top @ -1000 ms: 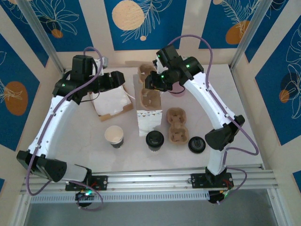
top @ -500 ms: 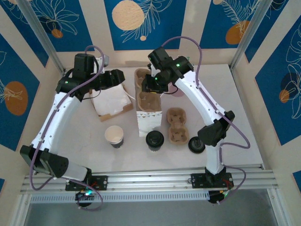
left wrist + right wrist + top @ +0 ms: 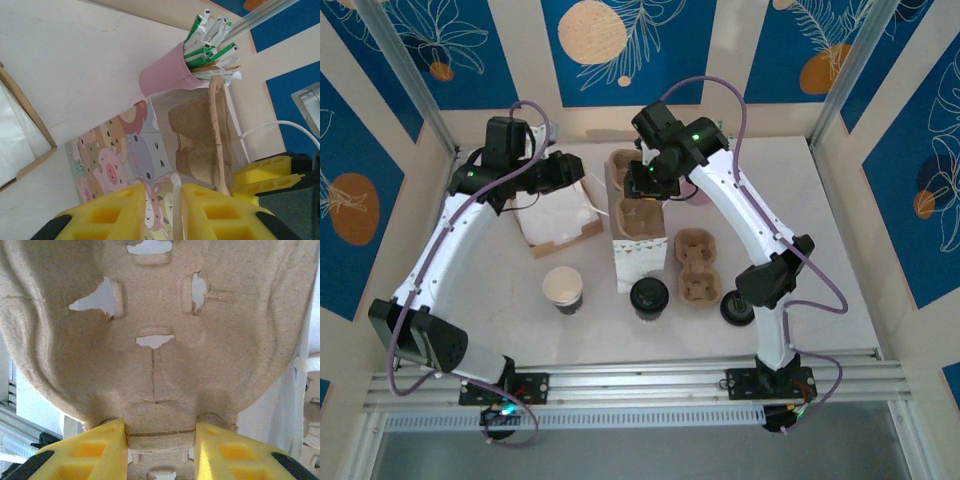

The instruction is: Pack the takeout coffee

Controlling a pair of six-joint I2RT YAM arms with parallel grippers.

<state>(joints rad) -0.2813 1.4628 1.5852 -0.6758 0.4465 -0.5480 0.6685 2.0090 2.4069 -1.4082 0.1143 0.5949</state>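
Two yellow-fingered arms work at a white paper bag (image 3: 638, 255) printed with cartoon animals, which stands upright mid-worktop (image 3: 840, 230). The right end effector (image 3: 160, 432) is clenched on the narrow middle of a brown moulded-pulp cup carrier (image 3: 160, 340), which sits in the bag's open mouth. The left end effector (image 3: 162, 192) straddles the bag's thin white handle with its fingers narrowly apart. The handle is between the pads, but whether it is actually clamped cannot be told.

The small dark-sided takeout coffee (image 3: 648, 297) with its round black lid stands upright on the worktop, just in front of the bag and apart from both arms. A lidless paper cup (image 3: 563, 288) stands to its left, and a second pulp carrier (image 3: 697, 267) lies to its right. A loose black lid (image 3: 732, 310) lies beyond that, partly under the right arm. A pink cup (image 3: 165, 75) of green-and-white packets stands to the right of the bag. A shallow cardboard box (image 3: 555, 220) of white paper lies to the bag's left.
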